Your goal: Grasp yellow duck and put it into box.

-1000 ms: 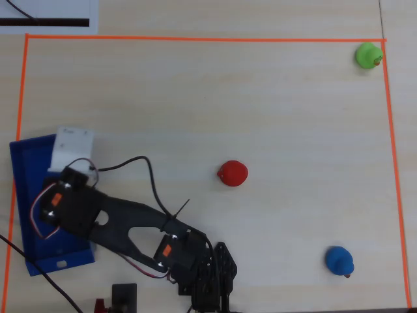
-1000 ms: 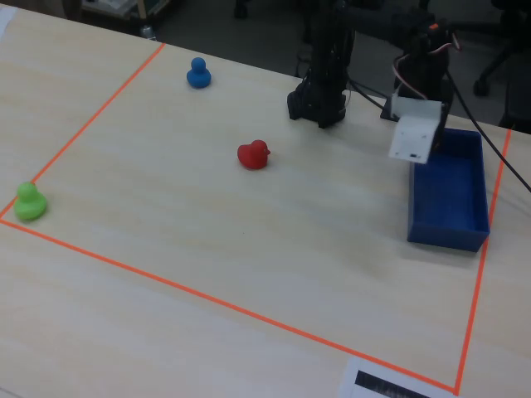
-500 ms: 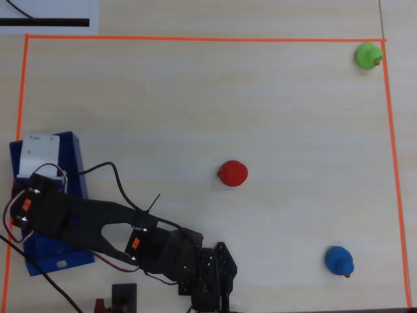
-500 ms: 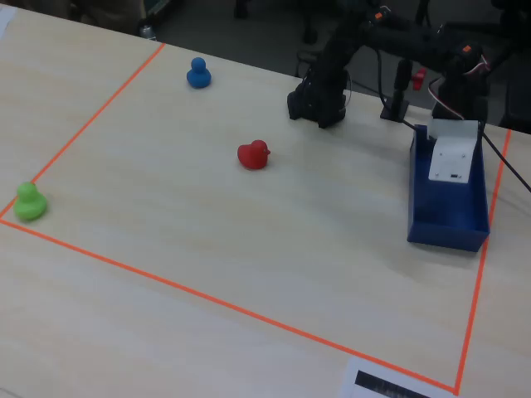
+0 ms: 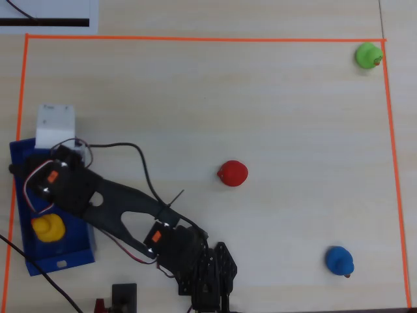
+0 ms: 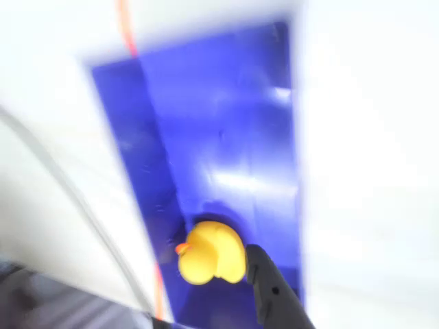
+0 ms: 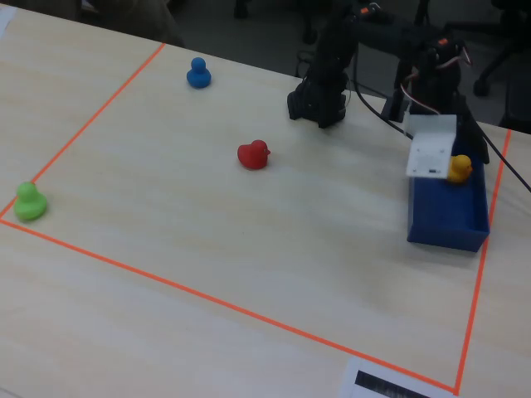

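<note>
The yellow duck point(image 5: 47, 228) lies on the floor of the dark-blue box point(image 5: 81, 251), at the box's lower end in the overhead view. In the wrist view the duck point(image 6: 209, 252) rests on the blue floor point(image 6: 219, 137), beak to the left, right beside my black finger point(image 6: 271, 291). In the fixed view the duck point(image 7: 459, 168) sits at the far end of the box point(image 7: 448, 228). My gripper point(image 5: 57, 135) hangs over the box with its white camera mount above it point(image 7: 431, 157). The jaws stand apart and hold nothing.
A red duck point(image 5: 232, 173) sits mid-table, a green duck point(image 5: 369, 55) at the top right corner and a blue duck point(image 5: 339, 260) at the lower right. Orange tape point(image 5: 195, 38) frames the work area. The arm's base point(image 5: 205, 277) and cables lie at the bottom.
</note>
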Action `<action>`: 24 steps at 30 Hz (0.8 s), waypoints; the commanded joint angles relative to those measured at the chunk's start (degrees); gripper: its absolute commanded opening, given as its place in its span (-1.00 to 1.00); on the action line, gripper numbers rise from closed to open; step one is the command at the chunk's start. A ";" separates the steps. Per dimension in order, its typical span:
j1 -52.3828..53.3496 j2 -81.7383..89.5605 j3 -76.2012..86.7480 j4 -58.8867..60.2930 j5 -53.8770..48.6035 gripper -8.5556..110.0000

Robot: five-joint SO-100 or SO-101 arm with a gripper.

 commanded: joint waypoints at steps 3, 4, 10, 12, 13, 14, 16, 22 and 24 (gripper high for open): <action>20.39 38.14 15.82 -5.36 -16.96 -0.86; 24.17 44.56 20.83 -6.86 -19.86 -0.86; 38.67 79.54 63.81 -7.91 -33.75 -0.85; 41.75 87.36 77.26 -7.82 -35.86 -0.85; 43.42 90.44 82.71 -8.53 -36.04 -0.85; 44.65 92.55 87.28 -8.88 -36.30 -0.85; 45.35 94.83 94.31 -9.32 -36.47 -0.85; 45.53 104.33 106.88 -2.55 -37.71 -0.85; 47.55 104.33 107.14 -1.23 -37.62 -0.85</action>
